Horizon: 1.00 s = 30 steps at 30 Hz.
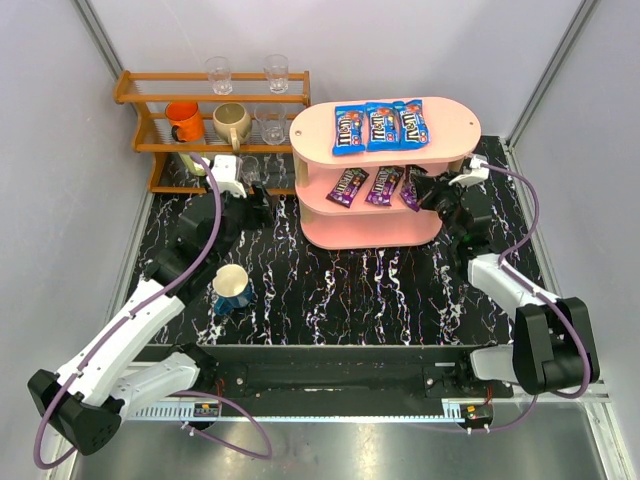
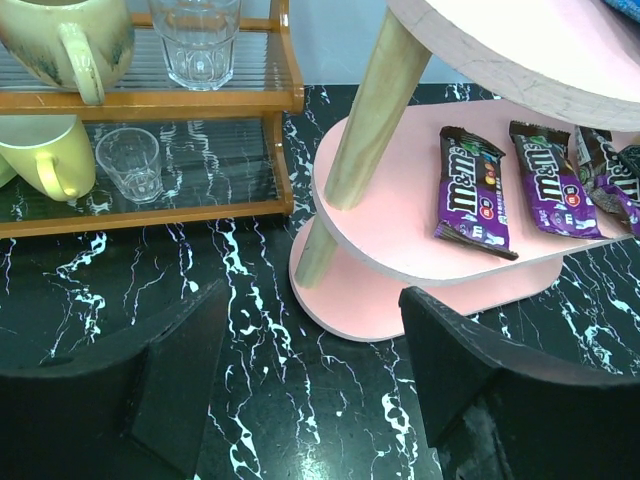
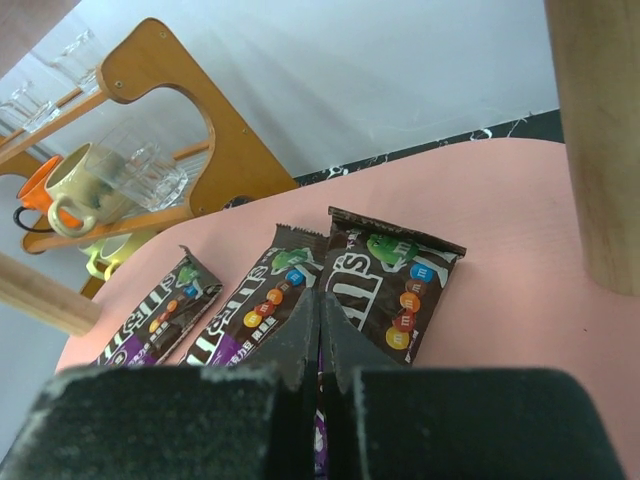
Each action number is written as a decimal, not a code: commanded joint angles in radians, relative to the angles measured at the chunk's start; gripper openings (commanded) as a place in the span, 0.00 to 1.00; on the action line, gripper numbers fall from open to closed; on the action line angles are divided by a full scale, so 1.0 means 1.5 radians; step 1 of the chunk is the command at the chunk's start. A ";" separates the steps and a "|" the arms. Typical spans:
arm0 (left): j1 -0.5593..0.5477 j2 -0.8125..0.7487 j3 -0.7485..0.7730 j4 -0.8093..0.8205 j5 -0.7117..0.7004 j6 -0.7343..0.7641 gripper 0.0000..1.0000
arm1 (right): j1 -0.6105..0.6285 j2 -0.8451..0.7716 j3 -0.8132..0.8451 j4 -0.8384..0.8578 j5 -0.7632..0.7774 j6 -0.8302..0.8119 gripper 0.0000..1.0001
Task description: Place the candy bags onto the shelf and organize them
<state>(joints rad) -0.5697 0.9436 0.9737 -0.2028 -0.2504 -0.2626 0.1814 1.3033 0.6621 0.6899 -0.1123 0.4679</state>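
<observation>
1. Lying on the shelf [image 1: 455,125] at one o'clock: three blue bags [image 1: 380,125] on top, three purple bags [image 1: 386,185] on the middle tier.
2. Right fingers [image 3: 290,350] pinch the rightmost purple bag [image 3: 400,280]; left fingers [image 2: 150,380] are spread and empty.
3. Likely only the release remains.

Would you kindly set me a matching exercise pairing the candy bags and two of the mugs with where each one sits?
Things:
1. blue candy bags
2. purple candy bags
3. orange mug
4. blue mug

Places:
A. on the wooden rack
B. on the table
C. top board of the shelf
D. middle board of the shelf

Pairs: 1-C, 2-D, 3-A, 4-B.
</observation>
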 commanded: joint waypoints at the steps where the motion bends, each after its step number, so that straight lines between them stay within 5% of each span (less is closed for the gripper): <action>1: -0.002 -0.016 -0.007 0.030 -0.016 0.004 0.73 | 0.003 0.024 0.037 -0.032 -0.013 -0.037 0.00; 10: -0.002 -0.009 -0.013 0.036 -0.012 -0.005 0.73 | 0.004 0.031 0.045 -0.111 -0.025 -0.083 0.00; 30: -0.002 -0.021 -0.027 0.030 -0.011 -0.011 0.73 | 0.015 0.073 -0.013 -0.030 -0.069 -0.096 0.00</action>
<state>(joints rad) -0.5697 0.9356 0.9379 -0.2012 -0.2588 -0.2676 0.1844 1.3888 0.6945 0.6956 -0.1604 0.3740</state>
